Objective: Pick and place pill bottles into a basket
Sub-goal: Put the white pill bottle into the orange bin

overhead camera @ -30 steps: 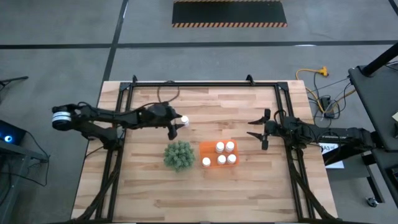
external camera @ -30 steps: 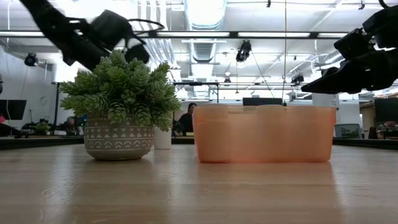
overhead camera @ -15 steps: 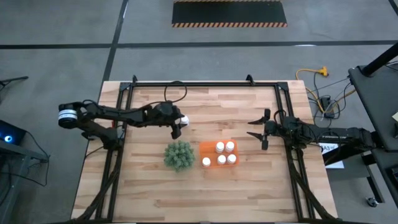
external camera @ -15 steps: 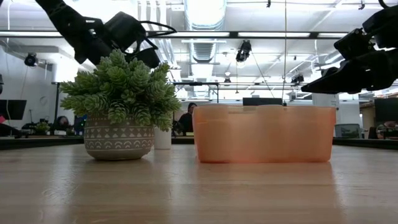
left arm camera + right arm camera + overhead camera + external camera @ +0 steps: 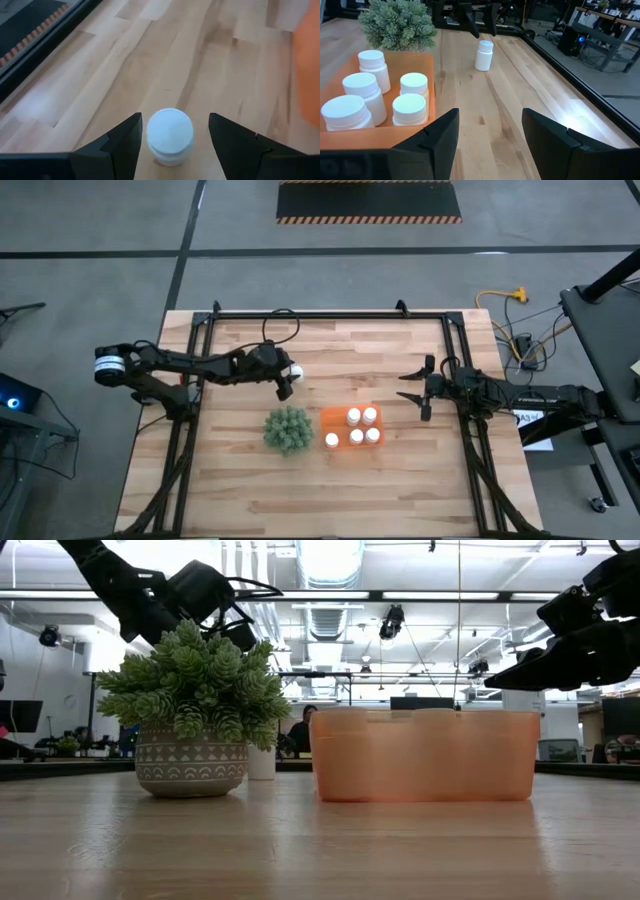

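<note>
The left gripper [image 5: 287, 384] hangs over the bench's [image 5: 330, 480] middle-left area, toward the far edge, its fingers [image 5: 117, 145] spread apart on either side of a lone pill bottle [image 5: 170, 135] without touching it; the bottle stands upright on the wood just behind the plant. The right gripper [image 5: 418, 392] waits over the right side of the bench, raised off the surface, its fingers [image 5: 555, 145] spread with nothing between them. Largest on the bench is the potted plant [image 5: 195, 710], a spiky green bush in a patterned pot, standing near the centre. Just beside it, toward the right edge, sits the orange basket [image 5: 326, 420], rectangular and low-walled. Inside the basket stand five white pill bottles [image 5: 370, 95], all upright with caps on: two in the row toward the far edge and three in the row toward the near edge. The lone bottle shows in the low view as a small white cylinder between the pot and the basket, farther back.
</note>
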### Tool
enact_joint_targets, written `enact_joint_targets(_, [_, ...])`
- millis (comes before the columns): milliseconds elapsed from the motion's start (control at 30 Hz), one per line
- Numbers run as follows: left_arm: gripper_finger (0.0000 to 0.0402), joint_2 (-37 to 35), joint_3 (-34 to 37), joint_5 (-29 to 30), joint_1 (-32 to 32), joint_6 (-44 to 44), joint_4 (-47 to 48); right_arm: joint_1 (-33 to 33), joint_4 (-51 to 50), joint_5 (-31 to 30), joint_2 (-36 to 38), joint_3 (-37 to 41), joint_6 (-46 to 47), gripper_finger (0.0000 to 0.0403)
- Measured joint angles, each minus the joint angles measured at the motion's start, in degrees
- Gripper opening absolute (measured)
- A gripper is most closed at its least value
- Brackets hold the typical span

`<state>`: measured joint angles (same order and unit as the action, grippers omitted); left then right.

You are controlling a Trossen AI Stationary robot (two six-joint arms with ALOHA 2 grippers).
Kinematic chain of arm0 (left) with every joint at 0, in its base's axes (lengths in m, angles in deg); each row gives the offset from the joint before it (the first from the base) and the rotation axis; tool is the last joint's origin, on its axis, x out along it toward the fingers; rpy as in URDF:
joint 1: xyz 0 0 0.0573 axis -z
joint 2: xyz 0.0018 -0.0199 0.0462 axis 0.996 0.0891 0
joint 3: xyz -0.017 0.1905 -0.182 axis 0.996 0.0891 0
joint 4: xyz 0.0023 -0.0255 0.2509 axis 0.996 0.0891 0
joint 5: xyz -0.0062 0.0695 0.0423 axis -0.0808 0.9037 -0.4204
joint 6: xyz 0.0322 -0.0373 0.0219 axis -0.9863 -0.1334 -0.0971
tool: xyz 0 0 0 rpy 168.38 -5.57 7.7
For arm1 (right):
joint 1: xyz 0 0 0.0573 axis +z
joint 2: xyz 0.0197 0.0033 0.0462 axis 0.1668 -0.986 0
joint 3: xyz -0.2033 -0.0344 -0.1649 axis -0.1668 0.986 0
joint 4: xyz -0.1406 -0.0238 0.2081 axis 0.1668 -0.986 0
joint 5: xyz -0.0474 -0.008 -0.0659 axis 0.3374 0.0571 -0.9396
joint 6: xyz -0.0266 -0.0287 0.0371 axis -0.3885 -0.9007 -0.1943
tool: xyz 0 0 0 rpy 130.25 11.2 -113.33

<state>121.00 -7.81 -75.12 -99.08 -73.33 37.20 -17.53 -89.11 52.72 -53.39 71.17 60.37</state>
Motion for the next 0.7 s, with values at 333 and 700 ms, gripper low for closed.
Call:
enact_joint_targets(333, [0.0239, 0.00, 0.31, -2.67, -0.08, 0.77, -1.24, 0.00, 0.01, 0.00, 0.02, 0.00, 0.01, 0.0208])
enact_joint_targets(700, [0.0303, 0.00, 1.01, 0.59, -0.08, 0.78, -1.29, 0.02, -0.01, 0.00, 0.02, 0.00, -0.11, 0.0208])
